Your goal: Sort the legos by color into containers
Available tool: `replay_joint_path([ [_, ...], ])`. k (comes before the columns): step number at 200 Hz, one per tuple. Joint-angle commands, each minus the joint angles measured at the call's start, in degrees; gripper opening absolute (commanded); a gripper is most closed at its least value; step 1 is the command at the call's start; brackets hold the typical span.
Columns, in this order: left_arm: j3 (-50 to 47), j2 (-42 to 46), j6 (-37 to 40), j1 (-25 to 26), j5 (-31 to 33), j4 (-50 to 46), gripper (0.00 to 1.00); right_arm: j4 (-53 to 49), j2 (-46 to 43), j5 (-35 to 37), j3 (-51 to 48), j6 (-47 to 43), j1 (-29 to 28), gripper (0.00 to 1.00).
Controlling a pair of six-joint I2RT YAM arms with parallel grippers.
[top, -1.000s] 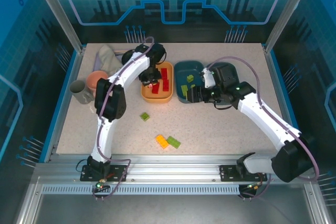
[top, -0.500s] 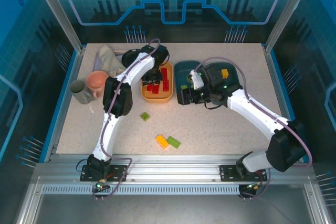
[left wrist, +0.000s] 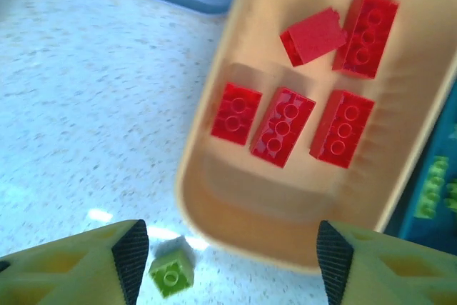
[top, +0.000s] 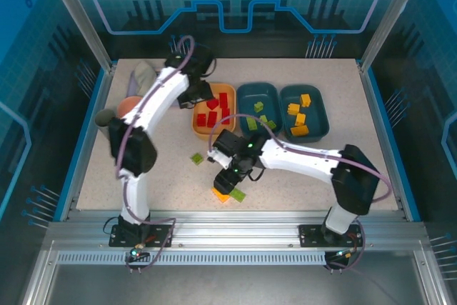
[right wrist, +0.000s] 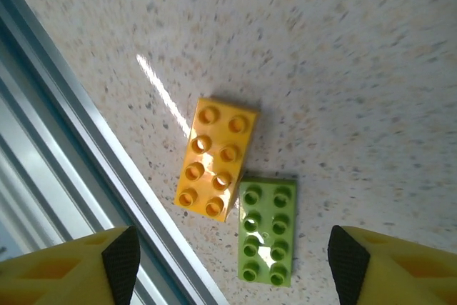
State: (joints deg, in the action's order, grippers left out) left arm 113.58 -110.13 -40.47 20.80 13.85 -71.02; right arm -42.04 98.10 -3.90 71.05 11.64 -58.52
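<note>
The light orange tray holds several red legos. Green legos lie in the middle teal tray, and yellow-orange ones in the right teal tray. My left gripper is open beside the orange tray's left end, with nothing between its fingers. A small green brick lies on the table. My right gripper hangs open above a yellow-orange brick and a green brick, which lie side by side.
A pink cup, a grey cup and a crumpled cloth sit at the back left. The metal front rail runs close to the two loose bricks. Blue walls edge the table.
My right arm swung from the teal trays to the front, over the two loose bricks. My left gripper opened and rose near the orange tray's left end.
</note>
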Motion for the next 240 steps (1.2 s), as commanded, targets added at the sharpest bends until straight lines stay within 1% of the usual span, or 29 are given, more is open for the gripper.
replay_joint_path([
  [1, -12.29, 14.07, -6.73, -4.5, 0.1, 1.88, 0.68, -4.59, 4.72, 3.46, 4.54, -1.49, -2.63, 0.72],
  [25, -24.93, 27.96, -9.38, -7.42, 1.09, 2.73, 0.71, -6.31, 9.91, 3.86, 8.14, -0.35, -4.39, 0.7],
  [52, -35.4, 39.96, -11.47, -7.96, 1.27, 1.55, 0.71, -6.55, 13.4, 3.28, 10.24, 1.0, -5.39, 0.69],
  [79, -42.34, 47.3, -13.94, -7.96, -0.33, -0.22, 0.71, -7.75, 16.75, 4.01, 12.07, 2.6, -6.66, 0.66],
  [104, -46.96, 51.9, -15.21, -7.88, -2.92, -0.55, 0.72, -9.07, 19.4, 7.03, 13.35, 4.21, -7.46, 0.61],
  [120, -49.79, 55.03, -15.02, -7.88, -5.06, 0.38, 0.72, -9.53, 20.51, 8.84, 14.09, 4.6, -7.79, 0.55],
  [141, -53.98, 58.89, -14.11, -7.88, -9.35, 2.81, 0.71, -9.56, 21.83, 11.17, 14.64, 5.79, -7.93, 0.42],
  [165, -58.36, 63.04, -14.97, -7.8, -13.0, 4.92, 0.71, -8.87, 22.66, 12.96, 14.89, 7.09, -7.59, 0.32],
  [183, -61.71, 65.14, -15.25, -7.79, -16.67, 7.54, 0.7, -8.24, 21.29, 14.13, 15.17, 8.15, -6.45, 0.27],
  [202, -65.3, 65.85, -15.12, -7.55, -21.6, 11.68, 0.7, -8.05, 16.78, 15.22, 16.35, 8.83, -3.88, 0.25],
  [225, -67.61, 63.97, -16.23, -5.7, -24.43, 15.61, 0.7, -10.07, 10.04, 17.27, 18.23, 9.03, 2.19, 0.25],
  [240, -67.76, 61.15, -16.95, -3.55, -24.35, 17.94, 0.7, -11.42, 5.47, 18.21, 18.01, 8.89, 8.6, 0.25],
])
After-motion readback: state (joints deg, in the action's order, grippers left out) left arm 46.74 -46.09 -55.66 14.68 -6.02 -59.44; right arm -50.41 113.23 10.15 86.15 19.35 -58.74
